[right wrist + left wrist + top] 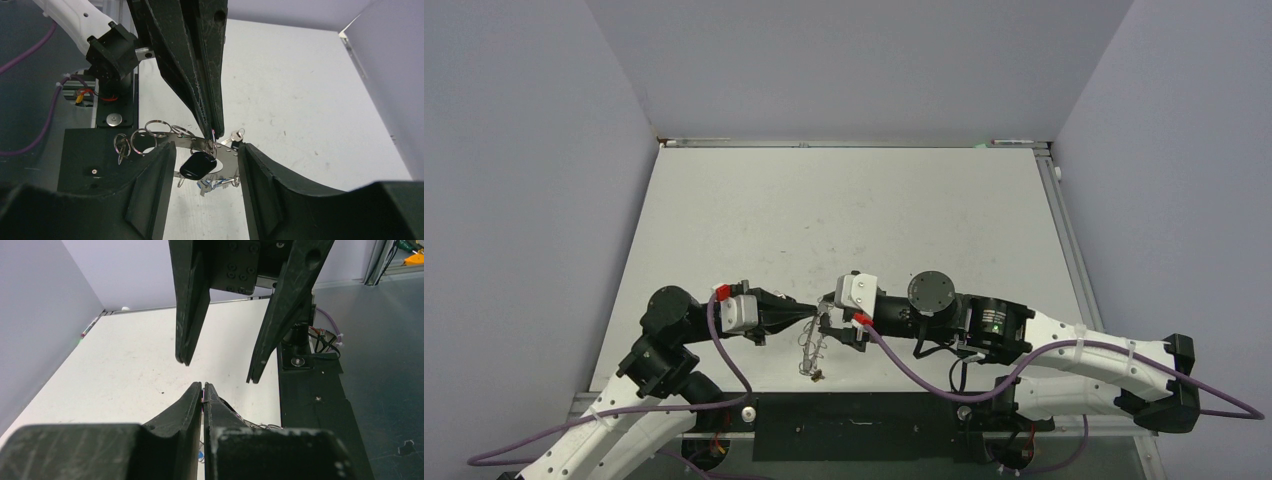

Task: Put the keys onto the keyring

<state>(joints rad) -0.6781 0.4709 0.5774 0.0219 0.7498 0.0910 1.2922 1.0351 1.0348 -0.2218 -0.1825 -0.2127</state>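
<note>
Two end effectors were seen tip to tip. The left end effector (pixel 214 131) was clamped on the rim of the keyring (pixel 226 154), which was hung just beneath it, across the gap of the parted right end effector (pixel 206 149).

the keyring (pixel 226 159) is partly tucked behind fingers (pixel 150 190) of the right gripper (pixel 206 148), and up top it's just a tiny smudge
</note>
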